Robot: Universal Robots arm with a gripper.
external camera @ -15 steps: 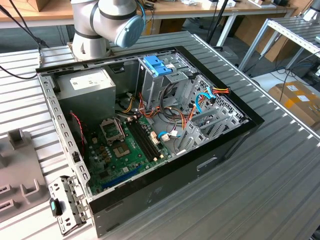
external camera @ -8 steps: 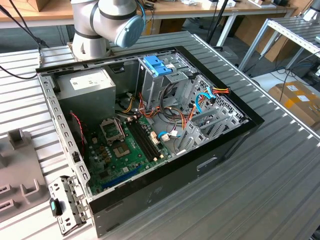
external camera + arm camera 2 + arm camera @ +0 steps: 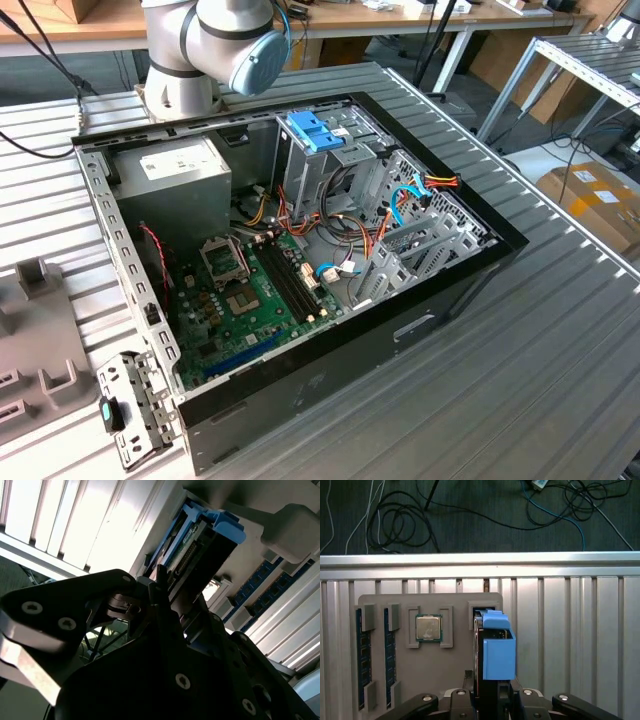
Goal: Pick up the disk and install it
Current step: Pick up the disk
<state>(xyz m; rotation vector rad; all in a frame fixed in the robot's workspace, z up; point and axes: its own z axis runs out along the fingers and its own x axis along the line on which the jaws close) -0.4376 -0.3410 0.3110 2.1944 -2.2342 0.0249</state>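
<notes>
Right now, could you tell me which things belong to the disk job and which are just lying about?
Job: the disk, held in the gripper; the open computer case.
Lying about: processor and memory sticks in the grey tray; loose metal bracket.

Items counted: one fixture tray (image 3: pixel 450 665), two memory modules (image 3: pixel 363 655), one processor (image 3: pixel 429 628), one disk (image 3: pixel 497 652) and one open computer case (image 3: pixel 330 385).

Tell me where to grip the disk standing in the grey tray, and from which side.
Grip the disk across its two broad faces, at the end sticking out of the tray. It stands on edge in a slot, a blue rail along its narrow side, so best come straight at the tray's open face, in line with the slot.
</notes>
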